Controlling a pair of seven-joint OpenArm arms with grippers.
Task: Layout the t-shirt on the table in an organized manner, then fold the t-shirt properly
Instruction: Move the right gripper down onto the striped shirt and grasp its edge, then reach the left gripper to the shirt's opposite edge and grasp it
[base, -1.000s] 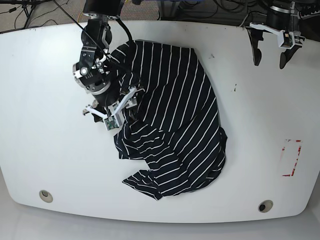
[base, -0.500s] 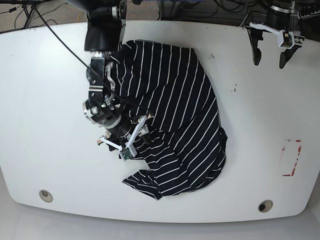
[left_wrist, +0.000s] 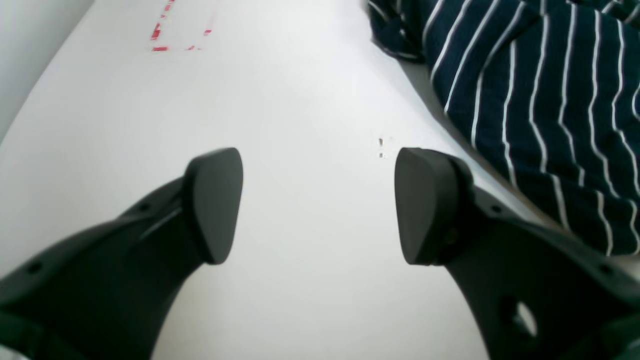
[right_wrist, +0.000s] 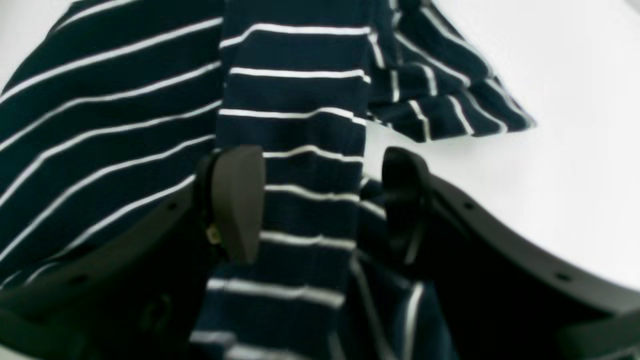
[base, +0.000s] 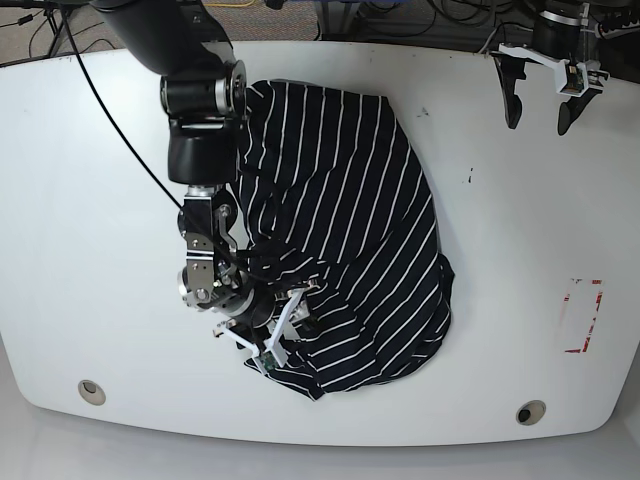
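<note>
The t-shirt (base: 350, 200), dark navy with thin white stripes, lies crumpled in the middle of the white table (base: 90, 200). My right gripper (base: 288, 332) is low over its front-left folds. In the right wrist view this gripper (right_wrist: 320, 200) is open, and its fingers (right_wrist: 237, 200) straddle a raised strip of the t-shirt (right_wrist: 125, 100). My left gripper (base: 540, 118) hangs open at the table's far right corner, apart from the garment. The left wrist view shows this gripper (left_wrist: 320, 205) above bare table (left_wrist: 300, 90), with the t-shirt (left_wrist: 540, 100) off to its right.
A red-and-white tape rectangle (base: 583, 315) marks the table's right side and also shows in the left wrist view as the tape rectangle (left_wrist: 180, 35). Two metal grommets (base: 92, 391) (base: 531, 412) sit near the front edge. Small dark specks (base: 470, 178) lie right of the shirt.
My right arm has travelled along the shirt's left side from its upper part to its front-left folds. The left arm has stayed still.
</note>
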